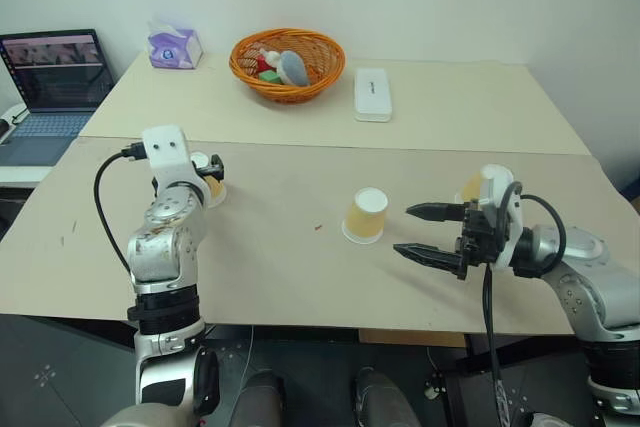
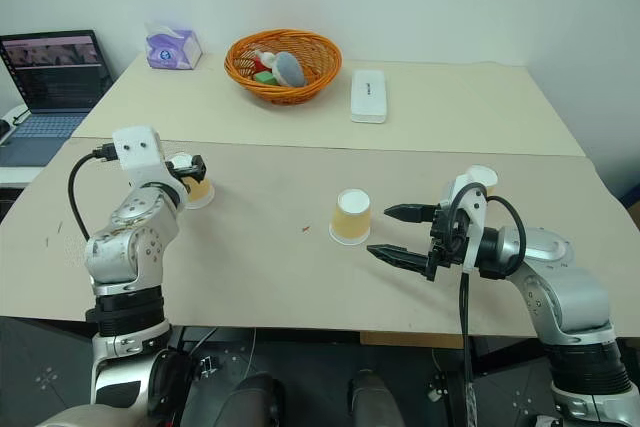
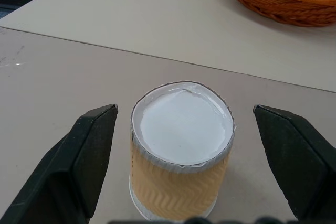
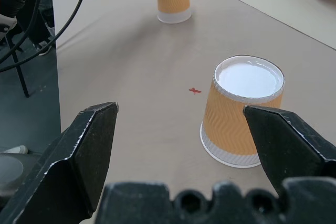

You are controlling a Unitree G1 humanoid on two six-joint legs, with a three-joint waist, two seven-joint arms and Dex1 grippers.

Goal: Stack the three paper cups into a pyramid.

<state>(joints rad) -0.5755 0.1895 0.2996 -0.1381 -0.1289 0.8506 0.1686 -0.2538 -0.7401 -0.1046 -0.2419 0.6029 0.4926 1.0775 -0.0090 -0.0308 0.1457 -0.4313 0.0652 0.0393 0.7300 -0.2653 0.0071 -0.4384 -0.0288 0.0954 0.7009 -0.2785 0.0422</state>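
Two pale beige tables stand pushed together against a white wall, a seam running across between them; the near one carries the cups and has bare top all around them, out to its front edge.

The middle cup stands upside down near the centre of the near table, white bottom up, ribbed tan-orange wall flaring to a white rim on the tabletop. A small red mark lies on the table just beside it, on its left. Well to the left of the middle cup a second cup stands upside down too, its white bottom slightly crumpled at the edge. The left gripper is spread wide with one black finger on each side of this cup, neither touching it. To the right of the middle cup the right gripper points at it, fingers spread wide and holding nothing, apart from the cup. A third cup peeks out behind the right wrist, mostly hidden.

Beyond the middle cup, on the far table, sit an orange wicker basket with small objects in it, a white flat box to its right and a purple tissue pack to its left. A laptop stands open off the far left edge.
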